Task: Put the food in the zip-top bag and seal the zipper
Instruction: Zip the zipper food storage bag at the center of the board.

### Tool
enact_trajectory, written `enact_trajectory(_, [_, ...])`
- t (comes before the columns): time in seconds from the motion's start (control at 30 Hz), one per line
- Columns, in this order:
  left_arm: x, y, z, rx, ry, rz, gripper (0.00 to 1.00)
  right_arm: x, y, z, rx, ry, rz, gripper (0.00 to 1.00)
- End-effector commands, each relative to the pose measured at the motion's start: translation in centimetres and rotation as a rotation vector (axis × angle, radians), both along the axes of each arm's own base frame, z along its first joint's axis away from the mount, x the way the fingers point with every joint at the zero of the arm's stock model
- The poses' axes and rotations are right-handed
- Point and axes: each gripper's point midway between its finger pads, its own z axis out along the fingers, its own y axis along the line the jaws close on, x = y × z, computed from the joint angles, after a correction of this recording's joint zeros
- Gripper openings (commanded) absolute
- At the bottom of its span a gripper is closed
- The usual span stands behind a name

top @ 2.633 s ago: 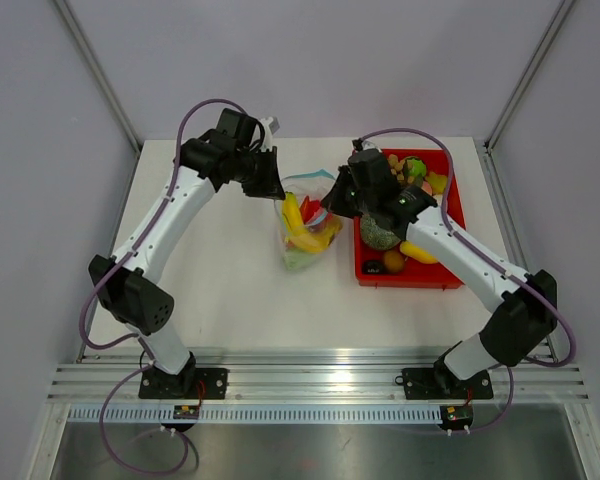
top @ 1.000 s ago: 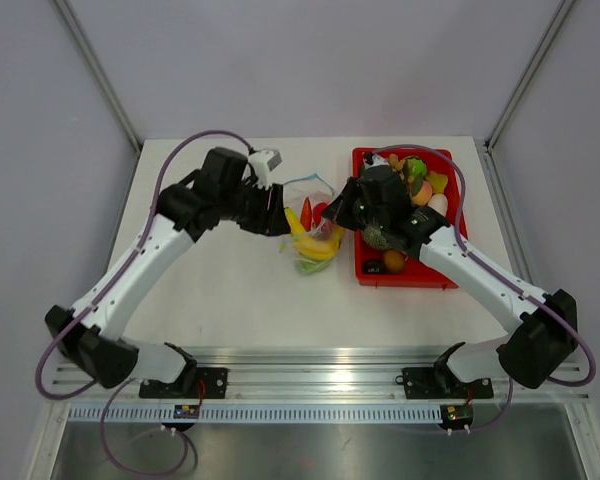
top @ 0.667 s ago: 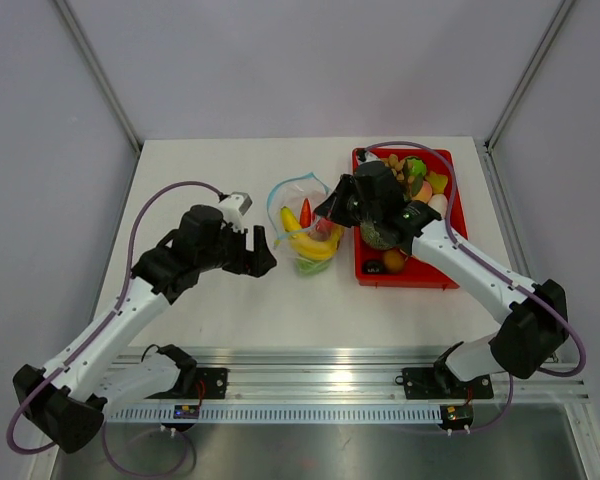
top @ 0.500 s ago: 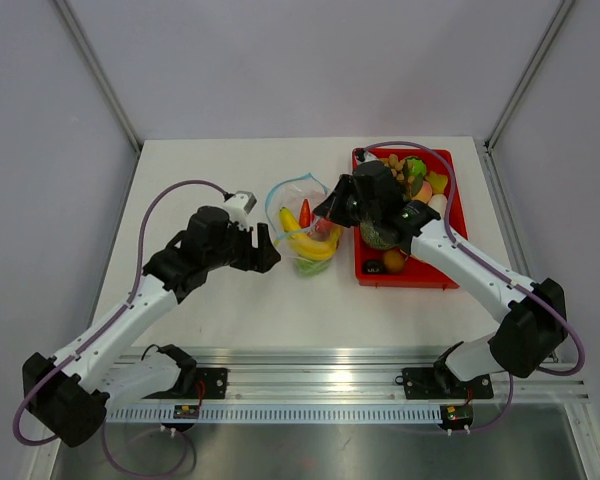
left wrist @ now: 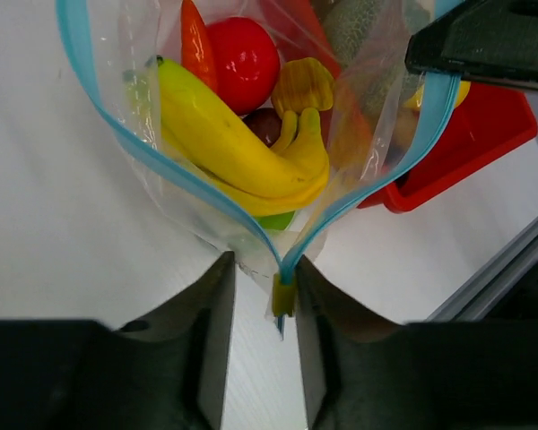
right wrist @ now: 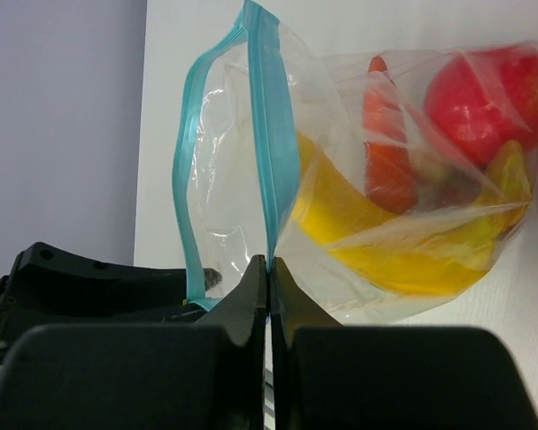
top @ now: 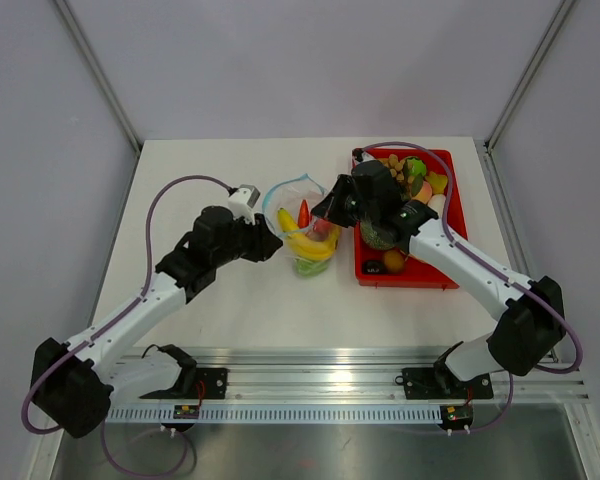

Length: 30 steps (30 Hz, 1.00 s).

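**Top view.** The zip-top bag (top: 302,232) lies on the desk (top: 220,300) between the two arms, just left of the red tray (top: 450,276). Its mouth gapes in a teal loop. A banana (top: 312,247) and a carrot (top: 303,213) are inside, and more food (top: 412,178) sits in the tray. The left hand (top: 271,243) is at the bag's left corner. The right hand (top: 325,208) is at the right side of the mouth.

**Left wrist.** The fingers stand apart, straddling the point where the two runs of zipper (left wrist: 117,134) meet. A small greenish tab (left wrist: 284,296) sits in the gap, with the right-side finger close against it and the other clear. Nothing is clamped. The banana and the red round fruit (left wrist: 242,58) show through the film.

**Right wrist.** The fingers are pressed together on the zipper (right wrist: 262,134), pinching the strip at the mouth's edge. The bag hangs off to the right with the food bulging inside.

**Handling (judgement).**
- The film is thin, crinkly and slick, with no stiffness of its own.
- The toys look light, so the whole bag will likely skid on the desk unless one hand anchors it.
- The strip is the only firm part, so hold it there, near the ends.
- Gripping bare film risks slipping or creasing.
- With the mouth this open, a tilt could let the round fruit roll out.
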Motion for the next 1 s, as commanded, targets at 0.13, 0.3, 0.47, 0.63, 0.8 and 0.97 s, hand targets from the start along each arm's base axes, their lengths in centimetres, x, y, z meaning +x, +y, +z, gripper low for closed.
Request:
enact_trajectory(0.13, [1.8, -2.6, 3.4, -0.021, -0.061, -0.100, 0.00, 0.3, 1.5, 3.3, 0.103, -0.043, 0.039, 0.00])
enact_trajectory(0.3, [2.6, -1.7, 7.6, 0.021, -0.192, -0.190, 0.00, -0.4, 0.8, 5.1, 0.056, -0.103, 0.089, 0.34])
enact_trajectory(0.47, [0.4, -1.6, 13.3, -0.055, -0.325, -0.439, 0.00, -1.0, -1.6, 7.3, -0.100, -0.210, 0.126, 0.62])
enact_trajectory(0.63, [-1.7, -1.9, 15.4, -0.087, -0.444, -0.636, 0.00, -2.1, -4.1, 9.8, -0.241, -0.392, 0.193, 0.62])
enact_trajectory(0.8, [-2.9, -1.4, 16.4, -0.157, -0.449, -0.784, 0.00, -5.1, -3.9, 11.5, -0.299, -0.664, 0.444, 0.62])
enact_trajectory(0.97, [-4.4, -0.5, 17.2, -0.216, -0.390, -0.918, 0.00, -6.8, -3.3, 12.5, -0.316, -0.869, 0.584, 0.67])
